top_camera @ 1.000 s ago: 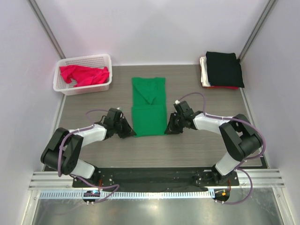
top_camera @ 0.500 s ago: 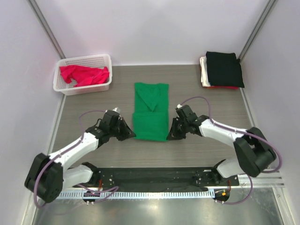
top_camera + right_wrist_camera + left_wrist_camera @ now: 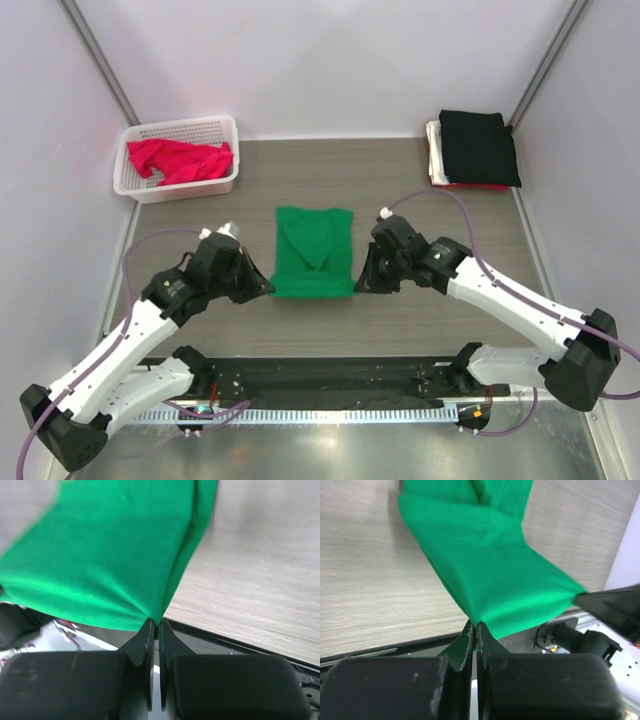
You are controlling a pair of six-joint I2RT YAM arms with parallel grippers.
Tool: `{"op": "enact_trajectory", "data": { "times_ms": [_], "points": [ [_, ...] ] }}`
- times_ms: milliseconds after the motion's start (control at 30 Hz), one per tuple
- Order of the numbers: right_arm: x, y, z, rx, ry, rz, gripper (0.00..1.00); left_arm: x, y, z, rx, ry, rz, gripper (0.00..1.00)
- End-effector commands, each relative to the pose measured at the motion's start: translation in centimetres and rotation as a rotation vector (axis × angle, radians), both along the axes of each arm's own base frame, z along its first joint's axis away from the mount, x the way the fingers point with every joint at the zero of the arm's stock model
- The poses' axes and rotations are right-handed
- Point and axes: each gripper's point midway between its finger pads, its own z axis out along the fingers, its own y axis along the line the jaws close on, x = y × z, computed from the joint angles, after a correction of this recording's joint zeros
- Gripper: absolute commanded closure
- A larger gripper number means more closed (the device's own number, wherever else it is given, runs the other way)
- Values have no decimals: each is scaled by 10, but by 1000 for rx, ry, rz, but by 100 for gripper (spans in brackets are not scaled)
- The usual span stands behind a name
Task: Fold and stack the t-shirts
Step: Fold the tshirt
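Top external view: green t-shirt (image 3: 313,252) lies on the table (image 3: 450,215), between the 2 arms. Both wrist cams show jaws clamped tight on its near edge, left gripper (image 3: 266,287) on the left corner, right gripper (image 3: 359,284) on the right. Far back, red-pink t-shirt (image 3: 180,160) sits in the white basket (image 3: 178,126), and black t-shirt (image 3: 478,146) tops the right-hand pile (image 3: 436,152).

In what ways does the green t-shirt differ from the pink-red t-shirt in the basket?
The green t-shirt is spread smooth and partly folded on the table; the pink-red t-shirt lies crumpled in the basket. The left hand and right hand pinch the green t-shirt's near corners; no hand touches the pink-red t-shirt. Both are plain-coloured cloth.
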Motion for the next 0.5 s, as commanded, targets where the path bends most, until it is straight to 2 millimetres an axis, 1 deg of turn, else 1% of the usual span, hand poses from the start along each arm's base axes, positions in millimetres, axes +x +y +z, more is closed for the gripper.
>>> {"op": "enact_trajectory", "data": {
  "times_ms": [0,33,67,100,133,200,233,267,333,367,400,433,467],
  "points": [
    [20,-27,16,-155,-63,-64,99,10,26,6,162,-31,45,100],
    [31,-30,25,-160,-86,-70,99,16,25,15,170,-56,36,100],
    [37,-31,26,-171,-89,-71,99,21,25,15,188,-59,39,100],
    [43,-33,27,-176,-91,-75,99,26,24,12,214,-43,40,100],
    [52,-33,28,-183,-93,-79,99,34,24,19,218,-54,46,100],
    [67,-40,31,-188,-97,-90,99,45,22,23,230,-62,34,100],
    [77,-38,32,-193,-98,-87,99,55,21,19,243,-50,40,100],
    [83,-38,33,-202,-107,-73,99,63,18,27,231,-66,41,100],
    [98,-41,35,-210,-111,-79,99,79,17,22,244,-47,37,100],
    [109,-38,36,-214,-111,-78,99,87,15,28,240,-51,38,100],
    [117,-41,36,-221,-117,-76,99,93,14,27,245,-50,30,100],
    [123,-41,37,-222,-117,-76,99,101,14,27,237,-44,35,100],
    [133,-40,36,-226,-114,-78,99,110,11,23,241,-28,31,100]
  ]
}}
